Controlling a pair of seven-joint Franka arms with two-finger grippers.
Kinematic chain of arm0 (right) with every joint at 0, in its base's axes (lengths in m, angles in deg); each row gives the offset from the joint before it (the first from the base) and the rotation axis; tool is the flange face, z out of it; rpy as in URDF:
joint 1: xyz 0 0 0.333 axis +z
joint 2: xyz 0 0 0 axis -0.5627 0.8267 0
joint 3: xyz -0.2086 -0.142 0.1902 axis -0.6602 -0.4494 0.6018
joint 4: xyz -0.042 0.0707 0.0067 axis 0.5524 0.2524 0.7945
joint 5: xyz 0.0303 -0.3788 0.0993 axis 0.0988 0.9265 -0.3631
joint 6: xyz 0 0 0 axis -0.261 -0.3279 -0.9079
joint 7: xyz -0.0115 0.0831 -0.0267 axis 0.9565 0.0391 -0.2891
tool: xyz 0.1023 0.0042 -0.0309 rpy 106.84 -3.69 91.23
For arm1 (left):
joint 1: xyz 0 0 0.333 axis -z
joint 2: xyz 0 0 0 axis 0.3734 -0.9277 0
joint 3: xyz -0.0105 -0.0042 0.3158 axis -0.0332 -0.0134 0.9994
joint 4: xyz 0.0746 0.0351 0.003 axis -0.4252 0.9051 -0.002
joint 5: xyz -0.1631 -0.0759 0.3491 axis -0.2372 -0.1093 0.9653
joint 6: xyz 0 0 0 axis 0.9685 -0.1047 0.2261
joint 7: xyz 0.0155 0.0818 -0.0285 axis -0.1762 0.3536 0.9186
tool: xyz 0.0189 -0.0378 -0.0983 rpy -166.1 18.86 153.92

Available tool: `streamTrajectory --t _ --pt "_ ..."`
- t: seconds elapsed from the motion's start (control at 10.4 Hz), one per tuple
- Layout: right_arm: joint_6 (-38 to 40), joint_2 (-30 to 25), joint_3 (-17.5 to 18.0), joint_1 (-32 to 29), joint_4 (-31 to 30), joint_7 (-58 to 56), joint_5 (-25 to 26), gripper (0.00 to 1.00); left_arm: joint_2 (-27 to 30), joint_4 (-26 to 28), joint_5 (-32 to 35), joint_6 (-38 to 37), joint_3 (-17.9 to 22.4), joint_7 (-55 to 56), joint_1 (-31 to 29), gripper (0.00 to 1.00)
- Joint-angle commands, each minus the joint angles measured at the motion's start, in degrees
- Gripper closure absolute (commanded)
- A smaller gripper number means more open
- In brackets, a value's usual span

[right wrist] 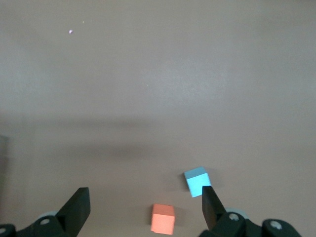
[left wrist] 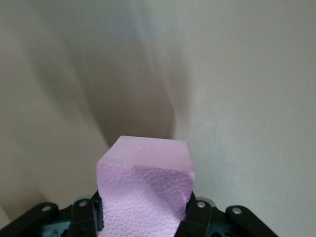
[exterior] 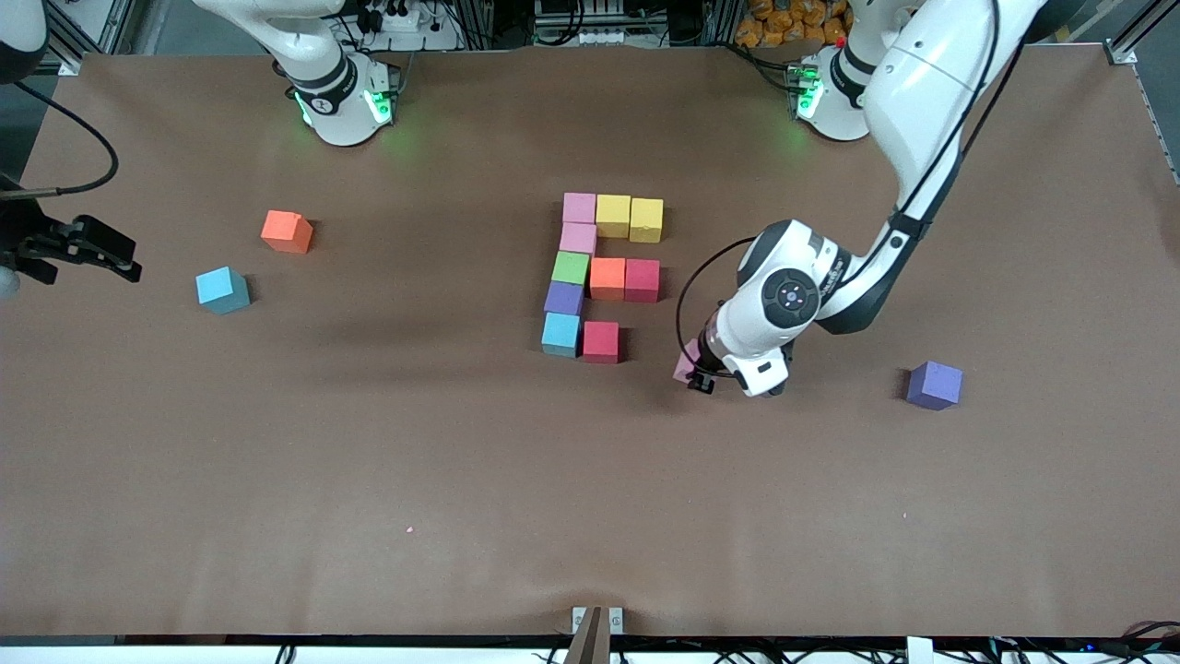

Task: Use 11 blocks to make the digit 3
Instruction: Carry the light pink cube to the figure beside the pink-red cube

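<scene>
The digit 3 figure (exterior: 590, 277) lies mid-table, built of several blocks: a straight side of pink, pink, green, purple and cyan, with yellow, orange and red cubes forming the bars. My left gripper (exterior: 701, 373) (left wrist: 143, 217) is low over the table, toward the left arm's end from the figure's red block (exterior: 601, 341). It is shut on a pink block (exterior: 686, 362) (left wrist: 145, 182), which its fingers (left wrist: 200, 215) press from both sides. My right gripper (exterior: 88, 247) (right wrist: 144, 205) waits open and empty at the right arm's end of the table.
Three loose blocks lie apart from the figure. An orange one (exterior: 287, 231) (right wrist: 163, 218) and a cyan one (exterior: 222, 290) (right wrist: 197, 181) are toward the right arm's end. A purple one (exterior: 934, 385) is toward the left arm's end.
</scene>
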Motion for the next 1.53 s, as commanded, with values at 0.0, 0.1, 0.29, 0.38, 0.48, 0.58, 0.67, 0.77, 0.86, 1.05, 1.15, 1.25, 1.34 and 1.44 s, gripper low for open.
streamTrajectory --t 0.0,0.1,0.29,0.38,0.48,0.58,0.67,0.77,0.86,1.05,1.15,1.25,1.34,1.44 --pt "0.1 -2.6 0.5 -1.2 -2.3 -3.5 0.5 0.0 -2.0 -3.3 -2.8 -1.5 2.4 7.9 4.0 0.77" --pt "1.0 -3.3 0.4 -1.2 -2.6 -3.5 0.5 0.0 -2.1 -3.4 -3.2 -1.5 3.3 11.5 5.7 0.77" --pt "2.0 -4.2 0.4 -1.4 -2.9 -3.4 0.0 0.0 -2.1 -3.3 -4.2 -1.5 4.6 16.7 7.6 0.77" --pt "1.8 -5.2 0.4 -1.2 -3.8 -3.4 -0.2 0.0 -2.1 -3.3 -4.7 -1.5 4.8 17.0 8.6 0.77" --pt "1.7 -5.4 0.5 -0.8 -4.7 -3.4 -0.2 0.0 -2.1 -3.4 -5.6 -1.5 5.9 17.7 9.9 0.77" --pt "1.5 -5.4 0.5 -1.0 -4.9 -3.4 -0.2 0.0 -2.0 -3.7 -5.9 -1.5 7.2 17.7 11.7 0.77" --pt "1.4 -5.4 0.4 -1.1 -5.1 -3.4 -0.2 0.0 -2.1 -3.9 -5.8 -1.5 7.6 17.7 12.9 0.77" --pt "1.3 -5.4 0.3 -1.1 -5.0 -3.4 -0.2 0.0 -2.4 -4.2 -5.8 -1.5 9.4 17.6 14.9 0.76" --pt "1.2 -5.4 0.3 -1.1 -5.0 -3.4 -0.2 0.0 -2.5 -4.2 -5.8 -1.5 11.1 17.6 17.1 0.76" --pt "1.1 -5.4 0.4 -1.0 -4.8 -3.4 -0.2 0.0 -2.4 -4.3 -5.4 -1.5 11.9 17.3 18.0 0.76" --pt "0.8 -5.4 0.5 -0.9 -4.8 -3.4 -0.2 0.0 -2.5 -4.3 -5.4 -1.5 11.9 17.3 18.2 0.76" --pt "0.5 -5.4 0.4 -1.0 -4.9 -3.4 -0.2 0.0 -2.5 -4.3 -5.5 -1.5 12.0 17.3 18.7 0.76" --pt "0.4 -5.3 0.4 -1.1 -4.9 -3.4 -0.2 0.0 -2.7 -4.3 -5.6 -1.5 12.1 17.3 19.2 0.76" --pt "0.5 -5.4 0.3 -1.1 -4.9 -3.5 -0.2 0.0 -3.2 -5.7 -5.7 -1.5 12.1 17.5 19.5 0.76"
